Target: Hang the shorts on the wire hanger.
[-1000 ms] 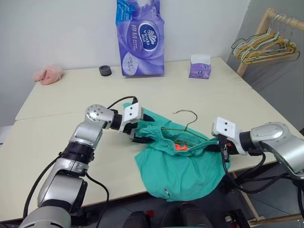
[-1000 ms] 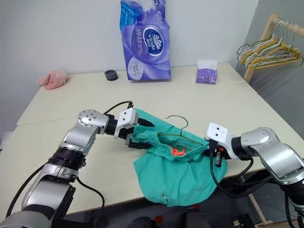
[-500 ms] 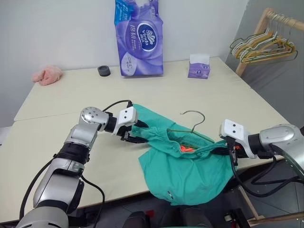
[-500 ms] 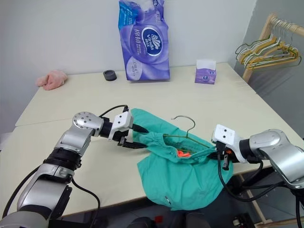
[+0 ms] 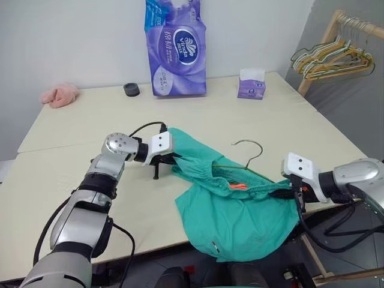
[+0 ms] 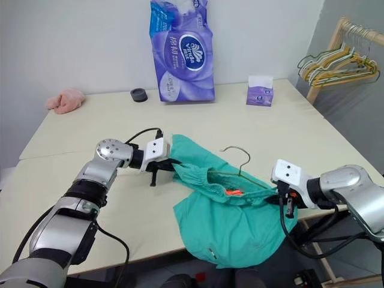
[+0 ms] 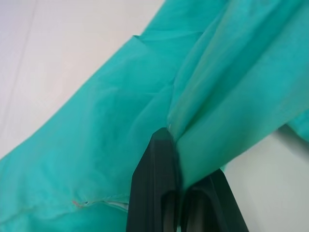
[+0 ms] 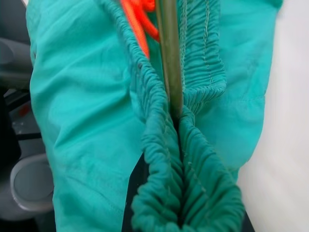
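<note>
The shorts [image 5: 240, 207] lie at the near edge of the table [image 5: 78, 132], one part hanging over, with the wire hanger [image 5: 243, 162] inside the waistband. The left gripper [image 7: 174, 193] is pinched closed on a fold of the cloth, and the right gripper [image 5: 292, 193] is clamped on the waistband together with the wire — probably to keep the opening stretched. The tissue pack [image 5: 176, 48], small box [image 5: 251, 83] and pink cloth [image 5: 60, 94] stand well apart — nothing blocks.

near edge: the shorts [image 5: 240, 207] spread across it and spill over at 6 o'clock, the wire hanger [image 5: 243, 165] rising out of them.
flanks: left gripper [image 5: 174, 161] at 9 o'clock of the cloth, right gripper [image 5: 282, 193] at 3.
far table [image 5: 84, 120]: open at 12 o'clock up to the purple pack [image 5: 176, 48], black disc [image 5: 131, 89], tissue box [image 5: 251, 84].
far corner: pink lump [image 5: 60, 95] at 10.
</note>
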